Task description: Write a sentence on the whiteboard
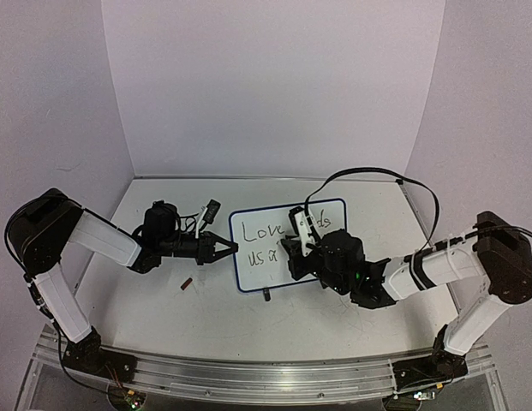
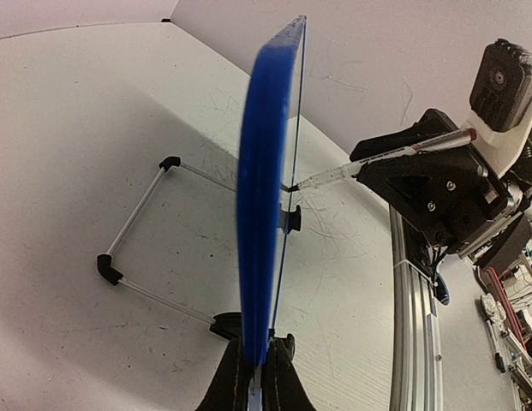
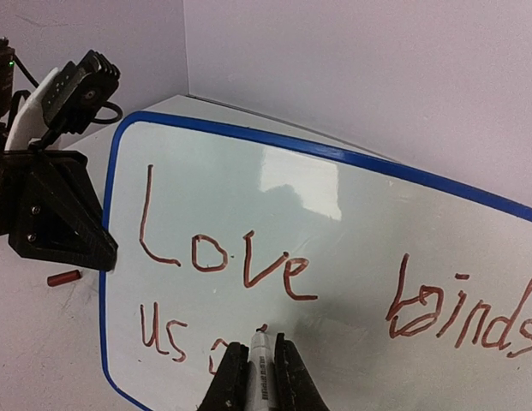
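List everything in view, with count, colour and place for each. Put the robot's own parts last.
whiteboard: one, white with a blue rim, upright at mid-table.
sentence: two lines, dark red, on the board's face; "Love binds" above "us" and an unfinished letter.
marker: one, pale barrel with a dark red end, tip at the board's face.
small cylinder: one, dark red, lying on the table to the left of the board; possibly the marker's cap.
wire stand: one, silver with black tips, on the table behind the board.
table: one, scuffed white, under everything.
left gripper: one, black, shut on the board's left edge.
right gripper: one, black, shut on the marker.
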You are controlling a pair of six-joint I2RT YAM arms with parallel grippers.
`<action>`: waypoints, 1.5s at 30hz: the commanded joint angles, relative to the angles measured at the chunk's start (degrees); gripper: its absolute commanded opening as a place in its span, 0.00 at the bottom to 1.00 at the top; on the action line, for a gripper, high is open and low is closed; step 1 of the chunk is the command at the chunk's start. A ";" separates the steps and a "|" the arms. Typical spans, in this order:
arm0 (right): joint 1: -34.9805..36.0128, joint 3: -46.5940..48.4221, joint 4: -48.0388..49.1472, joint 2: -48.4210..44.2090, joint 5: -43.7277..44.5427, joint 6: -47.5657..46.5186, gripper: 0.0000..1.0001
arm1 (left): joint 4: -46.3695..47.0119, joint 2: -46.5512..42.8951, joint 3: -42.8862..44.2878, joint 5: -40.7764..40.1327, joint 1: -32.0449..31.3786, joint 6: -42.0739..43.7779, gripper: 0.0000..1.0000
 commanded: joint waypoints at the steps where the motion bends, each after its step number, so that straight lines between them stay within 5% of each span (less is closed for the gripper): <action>1: -0.12 -0.90 -0.26 0.32 0.58 1.78 0.00 | 1.74 -2.56 -0.16 -0.64 0.14 1.26 0.00; 22: 0.90 -4.22 -2.16 -0.26 2.17 6.14 0.00 | 1.70 -2.47 -0.55 -0.62 0.18 1.37 0.00; 30: 0.56 -6.14 -0.20 -8.07 -1.34 2.60 0.00 | 1.74 -2.37 -0.51 -0.75 0.18 1.36 0.00; 45: -1.37 -0.98 2.54 -3.15 0.47 1.21 0.00 | 1.72 -2.50 -0.10 -0.66 0.16 1.22 0.00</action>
